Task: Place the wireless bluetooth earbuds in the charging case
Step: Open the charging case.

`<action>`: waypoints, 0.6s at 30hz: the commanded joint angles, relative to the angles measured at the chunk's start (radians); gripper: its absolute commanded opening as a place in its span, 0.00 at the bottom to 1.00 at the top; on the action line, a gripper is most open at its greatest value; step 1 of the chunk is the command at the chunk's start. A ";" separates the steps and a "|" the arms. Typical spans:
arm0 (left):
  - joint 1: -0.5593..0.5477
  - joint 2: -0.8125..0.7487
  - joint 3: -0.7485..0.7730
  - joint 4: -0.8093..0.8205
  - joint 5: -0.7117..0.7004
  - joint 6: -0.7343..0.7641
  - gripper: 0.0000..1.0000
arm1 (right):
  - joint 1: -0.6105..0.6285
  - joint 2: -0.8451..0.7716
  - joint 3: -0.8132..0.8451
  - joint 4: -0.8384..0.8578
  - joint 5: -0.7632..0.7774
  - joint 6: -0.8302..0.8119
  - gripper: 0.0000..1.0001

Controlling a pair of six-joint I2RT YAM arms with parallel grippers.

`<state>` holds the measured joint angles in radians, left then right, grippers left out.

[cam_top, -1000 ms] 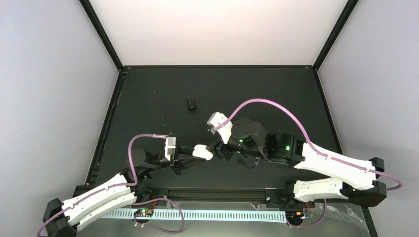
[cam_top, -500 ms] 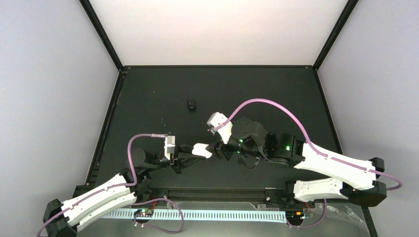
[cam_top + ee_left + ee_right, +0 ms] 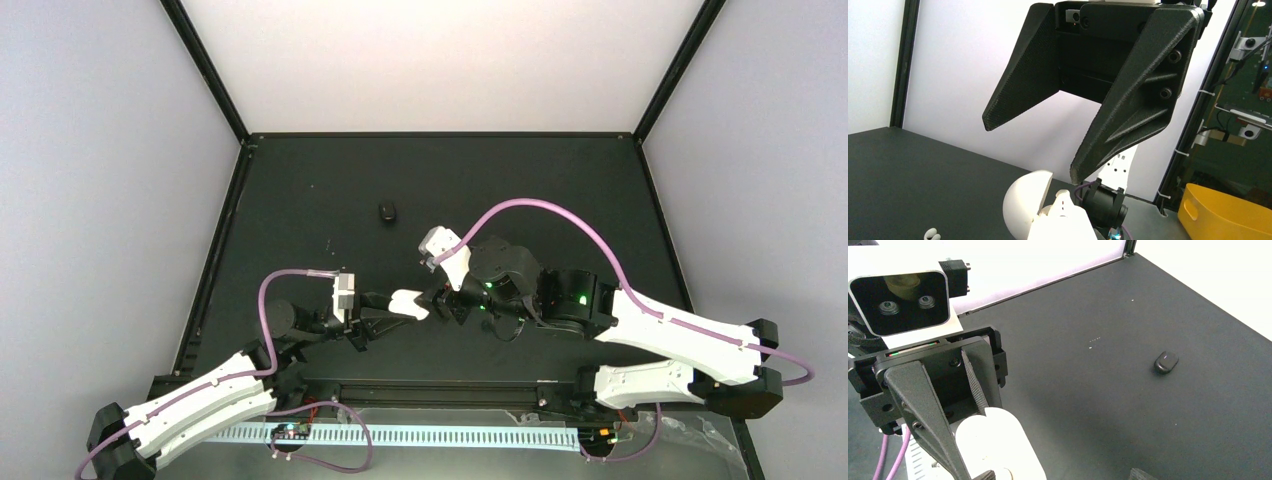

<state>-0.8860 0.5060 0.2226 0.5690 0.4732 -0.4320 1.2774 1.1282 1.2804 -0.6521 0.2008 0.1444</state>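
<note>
The white charging case (image 3: 408, 304) is held just above the table's near middle, with my left gripper (image 3: 396, 306) shut on it. In the left wrist view its lid (image 3: 1025, 200) stands open and a white earbud (image 3: 1064, 199) sticks up from the base. My right gripper (image 3: 438, 299) faces the case from the right, open (image 3: 1030, 152), one fingertip (image 3: 1078, 177) just above the bud and nothing between the fingers. In the right wrist view the case (image 3: 998, 440) sits between the left fingers (image 3: 928, 410), and my right gripper (image 3: 1063, 475) spans the bottom edge.
A small black oval piece (image 3: 387, 211) (image 3: 1166, 362) lies alone on the black table (image 3: 560, 190), farther back. A tiny white rounded bit (image 3: 930, 233) lies on the table near the case. A yellow bin (image 3: 1228, 215) stands beyond the table's edge.
The left gripper and the case have crept slightly away from the arm bases. The right gripper stays close beside the case, its jaws a touch wider.
</note>
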 commanded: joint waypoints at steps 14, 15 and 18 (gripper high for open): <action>-0.008 -0.033 -0.008 -0.010 -0.042 -0.034 0.01 | -0.409 -0.251 -0.325 0.212 -0.110 0.324 0.73; -0.008 -0.036 -0.009 -0.013 -0.044 -0.034 0.02 | -0.461 -0.260 -0.365 0.221 -0.135 0.351 0.73; -0.008 -0.042 -0.010 -0.025 -0.046 -0.032 0.01 | -0.626 -0.273 -0.489 0.253 -0.189 0.411 0.72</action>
<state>-0.8860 0.4786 0.2192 0.5602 0.4442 -0.4545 0.7975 0.8639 0.9108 -0.4583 0.1131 0.4206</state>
